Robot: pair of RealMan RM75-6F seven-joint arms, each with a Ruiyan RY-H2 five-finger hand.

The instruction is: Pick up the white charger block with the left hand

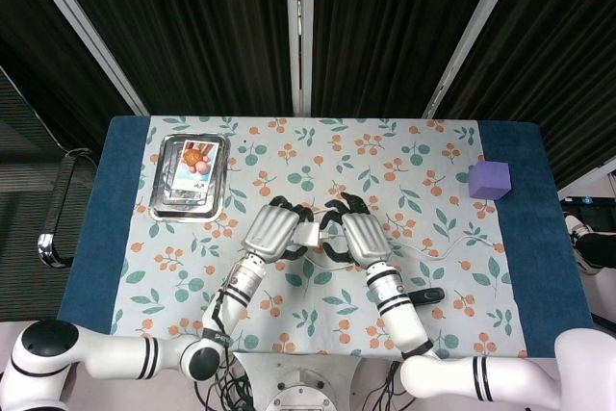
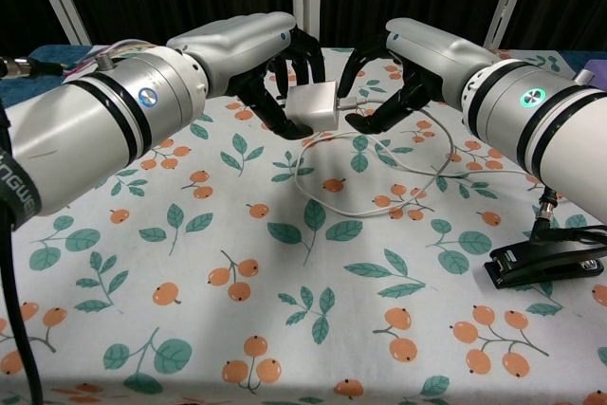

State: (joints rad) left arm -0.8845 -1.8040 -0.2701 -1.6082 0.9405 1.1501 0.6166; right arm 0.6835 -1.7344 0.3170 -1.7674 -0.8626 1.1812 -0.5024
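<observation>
The white charger block [image 2: 315, 104] hangs above the flowered cloth, and my left hand [image 2: 275, 64] grips it between dark fingertips. From above, the block [image 1: 310, 235] shows as a small white patch between the two hands. Its white cable [image 2: 379, 154] leaves the block's right side and loops over the cloth. My right hand [image 2: 398, 68] sits just right of the block, fingers arched apart around the cable's plug end; no clear hold shows. In the head view my left hand [image 1: 271, 231] and right hand [image 1: 354, 235] nearly meet at the table's middle.
A black stapler [image 2: 545, 258] lies at the near right, also visible from above as the stapler [image 1: 423, 295]. A metal tray [image 1: 166, 180] with a packet stands at the far left. A purple cube [image 1: 489, 180] sits at the far right on the blue edge.
</observation>
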